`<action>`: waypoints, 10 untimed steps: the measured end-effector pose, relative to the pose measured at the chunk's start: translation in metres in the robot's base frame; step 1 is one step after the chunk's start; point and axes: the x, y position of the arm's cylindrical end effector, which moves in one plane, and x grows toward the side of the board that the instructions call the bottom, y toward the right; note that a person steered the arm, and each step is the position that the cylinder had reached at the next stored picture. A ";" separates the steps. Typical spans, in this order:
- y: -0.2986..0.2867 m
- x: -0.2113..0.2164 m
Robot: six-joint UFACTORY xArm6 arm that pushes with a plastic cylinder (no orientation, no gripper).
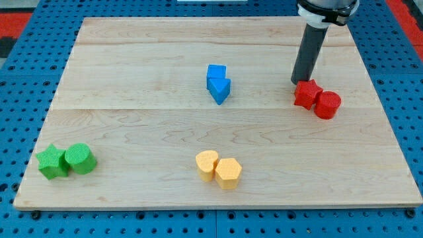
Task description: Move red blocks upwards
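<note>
Two red blocks sit together at the view's right: a star-shaped one (306,94) and a round cylinder (327,104) touching its lower right side. My tip (299,82) is the lower end of the dark rod that comes down from the view's top right. It rests on the board just above the red star's upper left edge, touching it or nearly so.
Two blue blocks (217,83) sit joined near the board's centre top. Two yellow blocks (219,168) lie at the bottom centre. Two green blocks (65,160) lie at the bottom left. The wooden board (132,79) rests on a blue pegboard (20,79).
</note>
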 end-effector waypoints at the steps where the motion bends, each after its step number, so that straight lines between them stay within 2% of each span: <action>1: -0.009 -0.002; 2: -0.012 -0.002; 3: -0.033 0.023; 4: -0.032 0.120; 5: 0.033 0.161; 6: 0.077 0.141; 8: 0.051 0.061; 9: 0.012 0.048; 10: 0.003 0.051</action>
